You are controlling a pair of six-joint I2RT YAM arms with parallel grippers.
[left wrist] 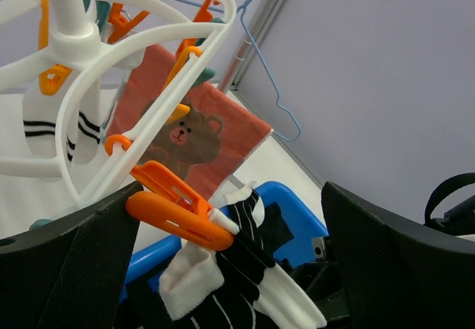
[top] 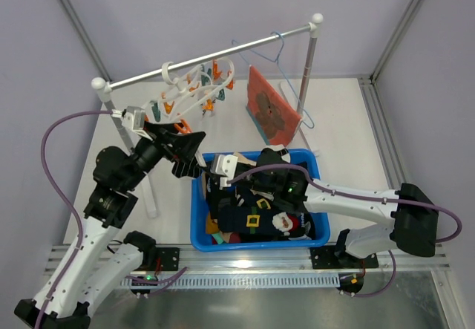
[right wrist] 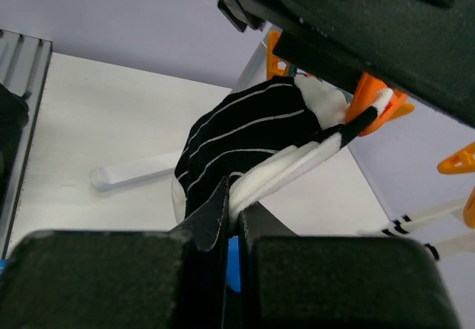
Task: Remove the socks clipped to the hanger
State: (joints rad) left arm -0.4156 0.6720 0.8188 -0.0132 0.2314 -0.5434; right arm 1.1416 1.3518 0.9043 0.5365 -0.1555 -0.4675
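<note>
A black sock (right wrist: 245,132) with thin white stripes and white parts hangs from an orange peg (left wrist: 174,212) on the near rim of the white ring hanger (left wrist: 152,84), over the left end of the blue basket (top: 306,156). In the top view the two grippers cover it in part. In the left wrist view the frame cuts off its lower end. Whether it is one sock or a folded pair cannot be told.

Its long axis slants from the peg down and away to the right gripper (right wrist: 234,212), whose fingers are pressed together on a white fold of it. The left gripper (left wrist: 228,203) is spread wide, one finger on each side of the peg and sock. Whether either touches the peg is unclear.

A white sock (left wrist: 44,128) with black bands hangs at the ring's far side. The hanger's hook sits on a metal rail (top: 223,49). Further along the rail hang an orange bear-print cloth (top: 271,110) and a pale-blue wire hanger (top: 280,53). Dark clothes (top: 256,221) fill the basket.
</note>
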